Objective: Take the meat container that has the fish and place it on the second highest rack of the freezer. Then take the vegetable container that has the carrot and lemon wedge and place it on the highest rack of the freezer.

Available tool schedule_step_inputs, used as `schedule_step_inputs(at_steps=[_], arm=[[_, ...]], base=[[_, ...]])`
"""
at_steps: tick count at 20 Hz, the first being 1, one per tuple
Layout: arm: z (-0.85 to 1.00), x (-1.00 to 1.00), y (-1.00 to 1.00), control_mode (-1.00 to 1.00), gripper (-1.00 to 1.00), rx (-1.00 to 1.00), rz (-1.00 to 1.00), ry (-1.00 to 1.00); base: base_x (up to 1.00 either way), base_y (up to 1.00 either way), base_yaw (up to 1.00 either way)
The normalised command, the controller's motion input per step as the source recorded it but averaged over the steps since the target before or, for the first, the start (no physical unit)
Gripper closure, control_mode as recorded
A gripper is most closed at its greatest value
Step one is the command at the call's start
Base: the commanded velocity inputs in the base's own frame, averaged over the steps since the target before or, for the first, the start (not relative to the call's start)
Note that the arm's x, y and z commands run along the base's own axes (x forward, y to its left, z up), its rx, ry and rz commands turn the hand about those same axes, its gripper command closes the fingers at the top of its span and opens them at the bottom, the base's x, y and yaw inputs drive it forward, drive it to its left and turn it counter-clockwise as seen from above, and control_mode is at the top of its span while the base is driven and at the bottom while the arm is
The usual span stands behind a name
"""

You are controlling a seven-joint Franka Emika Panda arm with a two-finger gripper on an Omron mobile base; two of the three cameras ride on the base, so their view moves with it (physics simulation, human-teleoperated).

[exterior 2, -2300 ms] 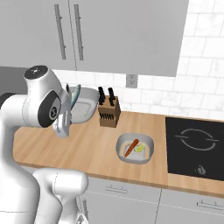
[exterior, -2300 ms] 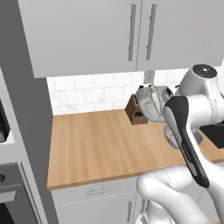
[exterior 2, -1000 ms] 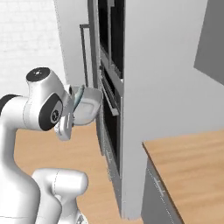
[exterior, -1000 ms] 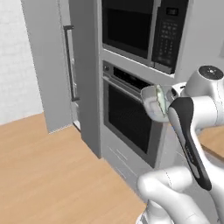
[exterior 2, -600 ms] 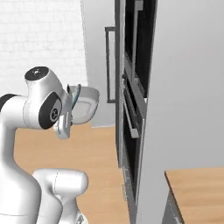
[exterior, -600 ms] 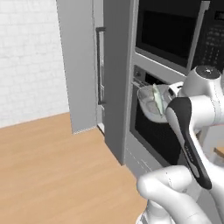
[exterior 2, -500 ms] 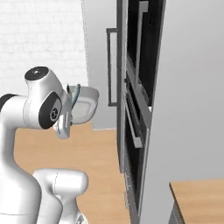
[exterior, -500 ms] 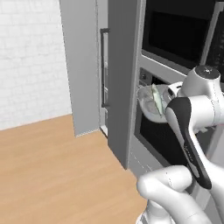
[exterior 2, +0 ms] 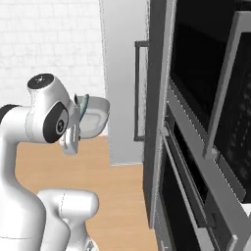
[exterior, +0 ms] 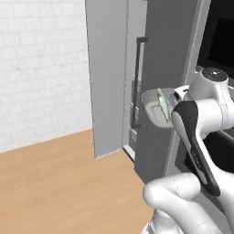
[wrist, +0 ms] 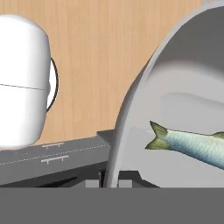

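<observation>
**Meat container with fish, carried in the pincer before the tall cabinets**

Item: you have the meat container (exterior: 155,106), a shallow grey tub with a thick rim and a paler inside. It sits at the end of the arm, raised well above the wooden floor (exterior: 59,183) and held roughly upright, so its open face looks up.

Contents: the fish (wrist: 192,144), slim and silvery grey-green, lies against the tub's inner wall; in the hand view its tail fin points toward the rim. From the left base view nearly all of it shows inside the tub.

Pincer (wrist: 109,181): pressed together on the rim of the meat container, the two dark tips standing at either side of the rim's edge.

Surroundings: a tall grey cabinet panel (exterior: 107,73) with a long dark vertical handle (exterior: 136,82) stands just behind the tub. Beside it are dark built-in ovens (exterior 2: 201,147). A white brick wall (exterior: 41,68) runs to the far side.
</observation>
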Motion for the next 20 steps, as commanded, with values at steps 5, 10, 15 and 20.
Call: schedule_step_inputs(at_steps=[5,10,15,20], arm=[[0.00,0.00,0.00,1.00,1.00,0.00,0.00,0.00],[0.00,0.00,0.00,1.00,1.00,0.00,0.00,0.00],[0.00,0.00,0.00,1.00,1.00,0.00,0.00,0.00],[0.00,0.00,0.00,1.00,1.00,0.00,0.00,0.00]], base=[[0.95,0.70,-0.01],[0.51,0.57,-0.16],[0.50,0.56,-0.26],[0.44,0.45,-0.32]])
